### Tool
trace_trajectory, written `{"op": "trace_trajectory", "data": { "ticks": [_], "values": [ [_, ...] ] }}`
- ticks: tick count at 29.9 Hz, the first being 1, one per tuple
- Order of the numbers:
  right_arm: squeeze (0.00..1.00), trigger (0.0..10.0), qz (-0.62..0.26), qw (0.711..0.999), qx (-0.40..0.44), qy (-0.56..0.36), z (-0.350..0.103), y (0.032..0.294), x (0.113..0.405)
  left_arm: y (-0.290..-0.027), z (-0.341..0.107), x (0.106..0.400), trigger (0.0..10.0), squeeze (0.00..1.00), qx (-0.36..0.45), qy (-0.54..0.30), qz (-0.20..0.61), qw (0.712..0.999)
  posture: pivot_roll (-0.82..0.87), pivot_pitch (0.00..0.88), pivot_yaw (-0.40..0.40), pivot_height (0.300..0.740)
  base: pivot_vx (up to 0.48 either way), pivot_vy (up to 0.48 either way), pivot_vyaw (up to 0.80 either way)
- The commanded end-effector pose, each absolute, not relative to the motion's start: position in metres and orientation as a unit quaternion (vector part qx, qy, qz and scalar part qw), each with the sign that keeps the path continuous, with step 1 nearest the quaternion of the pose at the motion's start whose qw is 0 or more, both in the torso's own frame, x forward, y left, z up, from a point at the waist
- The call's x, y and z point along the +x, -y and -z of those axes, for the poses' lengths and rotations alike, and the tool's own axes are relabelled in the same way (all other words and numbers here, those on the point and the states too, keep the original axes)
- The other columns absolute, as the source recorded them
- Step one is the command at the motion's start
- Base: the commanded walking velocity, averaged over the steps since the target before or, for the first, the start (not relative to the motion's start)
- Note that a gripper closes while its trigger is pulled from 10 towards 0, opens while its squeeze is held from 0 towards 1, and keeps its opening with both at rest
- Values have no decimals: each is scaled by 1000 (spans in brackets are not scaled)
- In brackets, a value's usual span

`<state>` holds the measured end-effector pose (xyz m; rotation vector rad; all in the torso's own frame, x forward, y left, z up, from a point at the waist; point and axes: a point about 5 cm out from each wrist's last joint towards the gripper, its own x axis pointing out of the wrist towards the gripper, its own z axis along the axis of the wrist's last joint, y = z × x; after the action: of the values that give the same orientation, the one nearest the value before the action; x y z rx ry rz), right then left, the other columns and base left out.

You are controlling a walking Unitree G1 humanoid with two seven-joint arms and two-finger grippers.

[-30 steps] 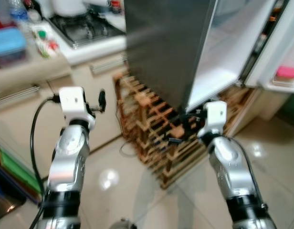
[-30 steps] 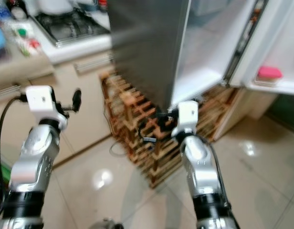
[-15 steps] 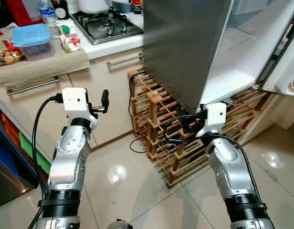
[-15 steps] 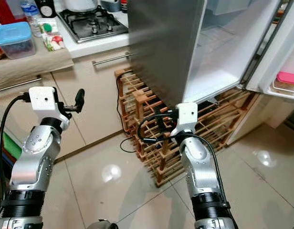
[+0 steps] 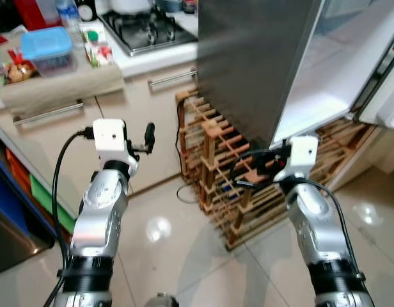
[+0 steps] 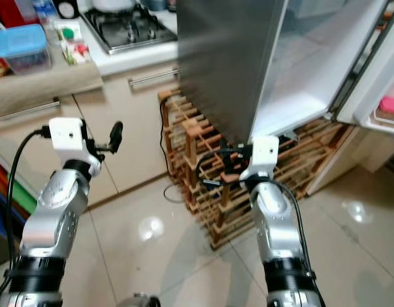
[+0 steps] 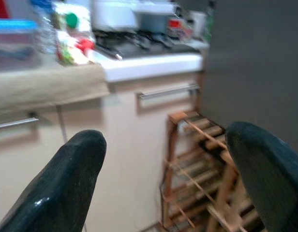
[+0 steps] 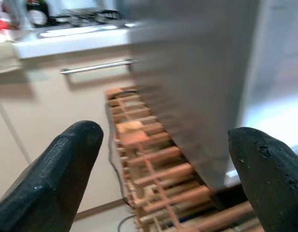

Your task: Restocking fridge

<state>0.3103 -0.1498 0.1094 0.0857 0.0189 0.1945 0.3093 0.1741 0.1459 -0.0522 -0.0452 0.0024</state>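
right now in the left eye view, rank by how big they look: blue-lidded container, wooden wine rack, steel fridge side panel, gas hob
1. steel fridge side panel, about as large as the rack
2. wooden wine rack
3. gas hob, partly hidden by a pot
4. blue-lidded container, smallest

The hob and the container look close in size, so that order is unsure.

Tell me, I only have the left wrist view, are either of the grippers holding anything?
Observer: No. The left gripper and right gripper are both open and empty.
Operator: Is the fridge open?
Observer: Yes, the fridge door stands open at the right, with a pink thing on its shelf.
Operator: What's under the fridge?
Observer: A wooden rack sits on the floor beside the cabinets, reaching under the fridge.
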Motion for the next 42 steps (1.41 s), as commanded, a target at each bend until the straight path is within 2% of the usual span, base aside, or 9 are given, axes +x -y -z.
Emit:
{"op": "trace_trajectory", "data": {
  "ticks": [1,9,13,18,19,24,29,37,42],
  "values": [
    [0,10000,-96,995,36,4,-117,153,312,-168,-147,308,10000,0,-35,30,1,999,-83,0,2,740,307,-334,513],
    [0,10000,-124,992,14,0,-116,148,314,-172,-145,312,10000,0,-36,23,-42,998,-79,0,-36,740,0,0,508],
    [0,10000,-113,993,25,-4,-115,154,313,-176,-143,312,10000,0,-60,14,-67,996,-84,0,-56,740,0,0,506],
    [0,10000,-110,993,32,-14,-110,158,312,-179,-145,312,10000,0,-52,18,-75,996,-73,0,-56,740,0,0,500],
    [0,10000,-107,993,38,-12,-110,158,314,-180,-151,314,10000,0,-37,26,-65,997,-46,0,-18,740,0,0,494],
    [0,10000,-99,994,54,-2,-109,153,318,-171,-158,317,10000,0,3,39,-22,999,-42,0,24,740,0,0,496],
    [0,10000,-106,992,66,14,-117,144,319,-160,-162,319,10000,0,13,40,5,999,-47,0,35,740,0,0,496],
    [0,10000,-98,993,59,18,-119,154,322,-147,-156,320,10000,0,16,32,20,999,-61,0,11,740,0,0,495],
    [0,10000,-88,995,38,34,-124,157,321,-138,-165,318,10000,0,-3,59,55,997,-62,0,11,740,0,0,429]
  ]
}}
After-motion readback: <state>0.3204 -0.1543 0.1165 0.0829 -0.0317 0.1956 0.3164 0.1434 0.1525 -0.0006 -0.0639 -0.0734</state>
